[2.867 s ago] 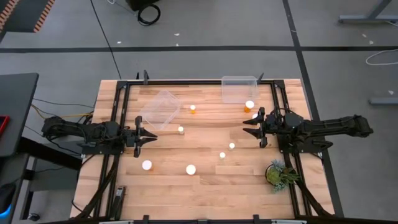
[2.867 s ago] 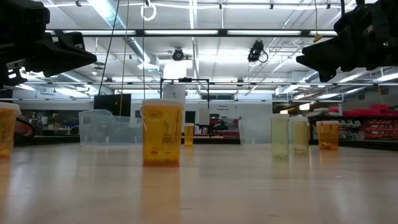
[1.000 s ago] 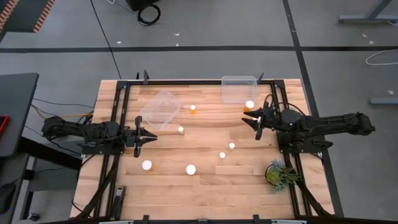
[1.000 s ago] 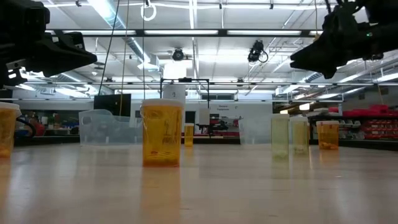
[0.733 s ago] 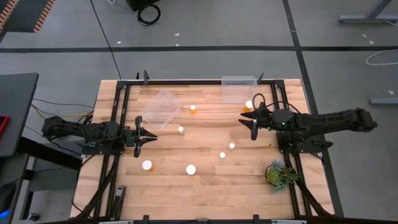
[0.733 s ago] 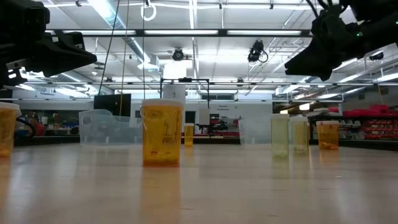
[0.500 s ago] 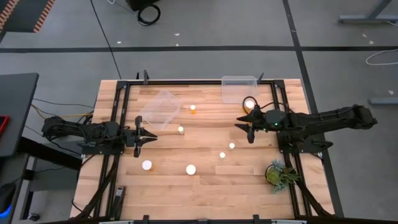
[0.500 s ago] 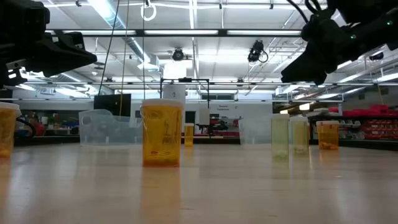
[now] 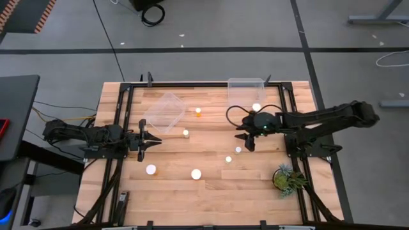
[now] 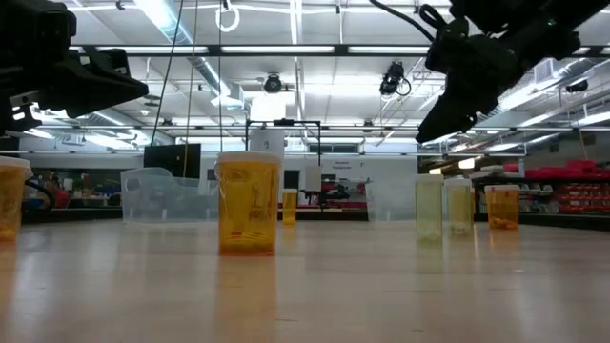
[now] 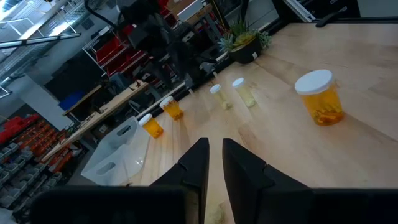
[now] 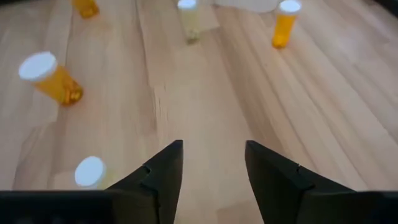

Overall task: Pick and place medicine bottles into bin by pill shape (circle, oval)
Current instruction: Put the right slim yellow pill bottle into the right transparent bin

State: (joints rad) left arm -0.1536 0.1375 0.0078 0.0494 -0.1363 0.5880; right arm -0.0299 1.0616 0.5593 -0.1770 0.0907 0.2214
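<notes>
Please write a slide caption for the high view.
Right gripper open above bottles; left gripper waits slightly open.

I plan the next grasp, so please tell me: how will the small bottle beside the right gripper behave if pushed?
The bottle stands upright, narrow and tall, so it probably tips easily. Being round, it would likely roll afterwards. It looks light.

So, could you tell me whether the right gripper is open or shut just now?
Open: the right gripper shows a clear gap between its fingers, with bare table visible through it.
</notes>
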